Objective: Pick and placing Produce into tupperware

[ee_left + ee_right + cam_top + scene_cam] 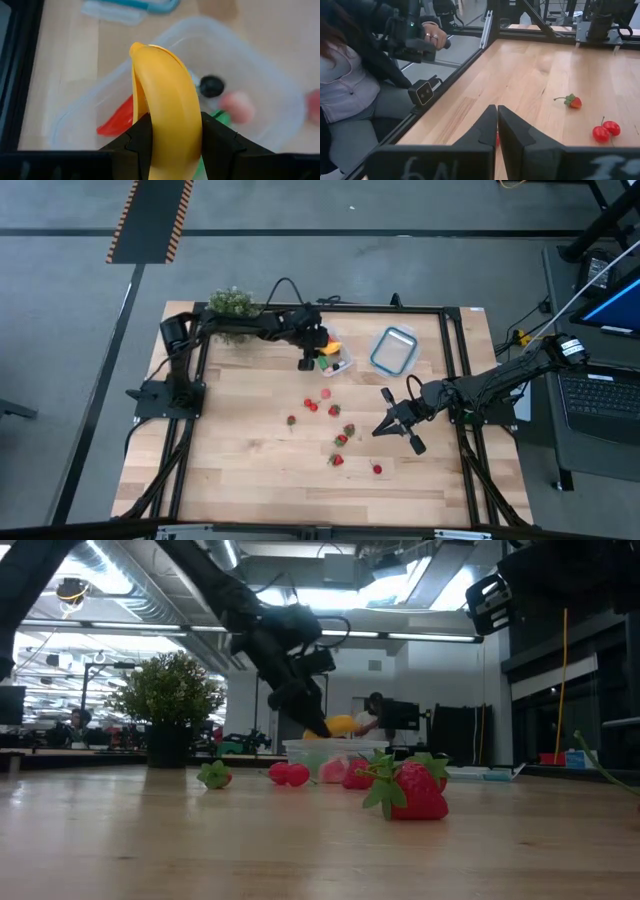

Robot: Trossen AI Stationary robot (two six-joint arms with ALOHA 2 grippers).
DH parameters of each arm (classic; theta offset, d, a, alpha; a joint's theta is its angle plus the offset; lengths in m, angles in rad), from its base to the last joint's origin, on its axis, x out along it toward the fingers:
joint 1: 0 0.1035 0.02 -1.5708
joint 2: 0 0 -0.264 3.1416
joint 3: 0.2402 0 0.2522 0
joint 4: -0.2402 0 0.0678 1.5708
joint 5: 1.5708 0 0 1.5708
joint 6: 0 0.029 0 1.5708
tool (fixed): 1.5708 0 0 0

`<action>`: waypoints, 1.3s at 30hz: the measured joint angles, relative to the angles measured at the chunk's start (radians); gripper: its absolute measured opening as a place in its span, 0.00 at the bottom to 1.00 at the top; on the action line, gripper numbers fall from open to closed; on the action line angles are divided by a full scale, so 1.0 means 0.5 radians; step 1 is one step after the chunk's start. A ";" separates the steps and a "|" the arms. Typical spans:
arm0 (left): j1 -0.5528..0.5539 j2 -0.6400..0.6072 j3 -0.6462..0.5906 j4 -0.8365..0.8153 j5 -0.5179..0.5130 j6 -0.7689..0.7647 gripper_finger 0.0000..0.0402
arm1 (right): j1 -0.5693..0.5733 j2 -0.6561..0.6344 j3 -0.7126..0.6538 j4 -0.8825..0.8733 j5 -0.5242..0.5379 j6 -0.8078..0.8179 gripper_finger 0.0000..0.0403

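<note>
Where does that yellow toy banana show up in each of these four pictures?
High view: yellow toy banana at the left pincer, over the small clear plastic container.
Low view: centre, above the container.
Left wrist view: centre, clamped between the dark fingers.
Right wrist view: not in it.
Shared landmark: the clear container.

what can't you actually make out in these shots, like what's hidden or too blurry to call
- Left wrist view: the banana held by the left gripper hides part of the tupperware floor; the pink and black pieces inside are too blurred to name.
- High view: the tupperware's contents are too small to sort, partly under the left arm.
- Right wrist view: the right gripper fingers hide a red piece just past them.
- Low view: the near strawberry blocks things behind it.
</note>
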 joint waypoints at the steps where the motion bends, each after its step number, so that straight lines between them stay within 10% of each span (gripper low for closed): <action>1: 0.008 0.022 0.041 -0.057 -0.022 0.026 0.30 | 0.000 0.000 0.000 -0.001 0.000 -0.001 0.04; 35: -0.114 0.206 0.237 -0.501 -0.622 0.815 0.30 | -0.001 0.008 0.000 -0.018 0.000 -0.059 0.04; 39: -0.157 0.204 0.232 -0.474 -0.792 0.817 0.44 | 0.000 0.008 0.000 -0.018 0.000 -0.060 0.04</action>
